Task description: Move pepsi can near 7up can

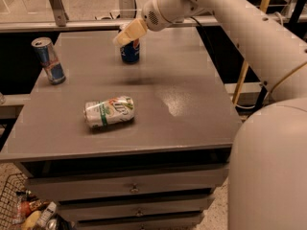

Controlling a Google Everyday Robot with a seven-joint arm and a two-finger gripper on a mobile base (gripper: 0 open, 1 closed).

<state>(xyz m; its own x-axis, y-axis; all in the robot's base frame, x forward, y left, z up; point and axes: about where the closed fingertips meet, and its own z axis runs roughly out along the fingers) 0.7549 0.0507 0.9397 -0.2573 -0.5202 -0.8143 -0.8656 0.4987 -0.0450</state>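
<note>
Tan-coloured, my gripper (126, 33) sits at the top of the pepsi can (130, 53), covering its upper rim from the camera. I am open there, but I cannot tell whether I touch the can at all.

The pepsi can stands upright towards the far edge of the grey table (192, 85), a little left of the middle. A soft shadow lies on the tabletop just in front of it. Behind me my white arm (230, 13) runs up and away to the right, and the broad white curve of my body (273, 166) fills the lower right corner.

The 7up can (109, 112) lies on its side nearer the front of the table, left of centre, its green band towards its left end. It is well apart from the pepsi can, with bare tabletop between them.

A slim blue-and-silver can (48, 60) stands upright by the left edge, apart from both.

Under the tabletop are grey drawers (134, 188) with small handles. A wire basket (8, 195) with mixed items sits on the floor at lower left.
</note>
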